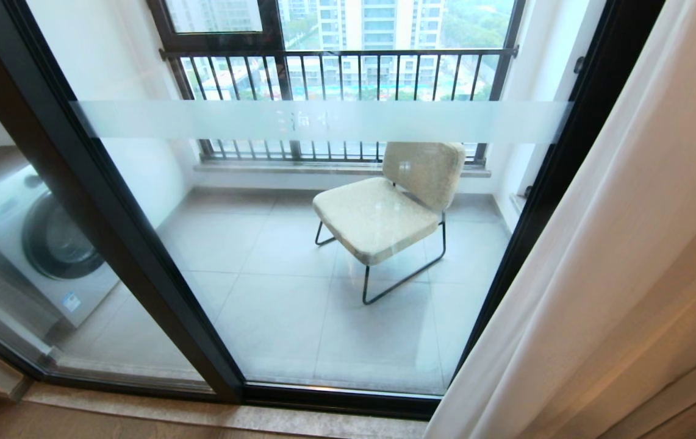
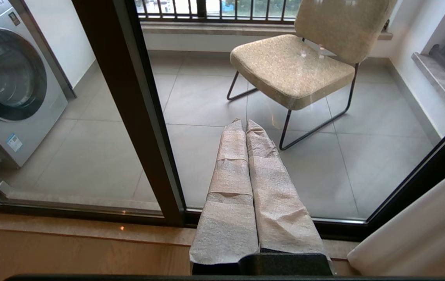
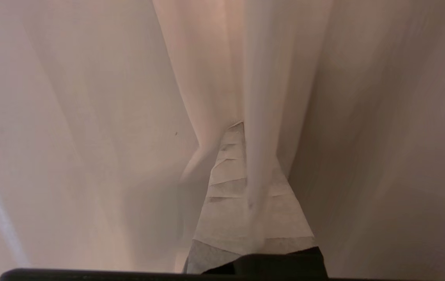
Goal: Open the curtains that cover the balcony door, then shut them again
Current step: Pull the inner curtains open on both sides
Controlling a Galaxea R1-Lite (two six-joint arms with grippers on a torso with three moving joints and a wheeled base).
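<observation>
The curtains [image 1: 598, 274] hang bunched at the right of the head view, white sheer in front of beige fabric. They leave the balcony door [image 1: 110, 201] and its frosted band [image 1: 323, 122] uncovered. Neither arm shows in the head view. My right gripper [image 3: 243, 127] is buried in the curtains [image 3: 89, 117], its taped fingers [image 3: 226, 183] shut on a fold of white sheer that runs down between them. Low before the door's glass, my left gripper [image 2: 245, 123] is shut with nothing in it. The curtains [image 2: 421, 226] show at its far right.
Behind the glass stand a beige chair [image 1: 390, 207] on black legs and a washing machine [image 1: 36, 244] at the left. A black-railed window [image 1: 335, 67] closes the balcony's far side. A stone threshold [image 1: 201, 414] runs along the door's foot.
</observation>
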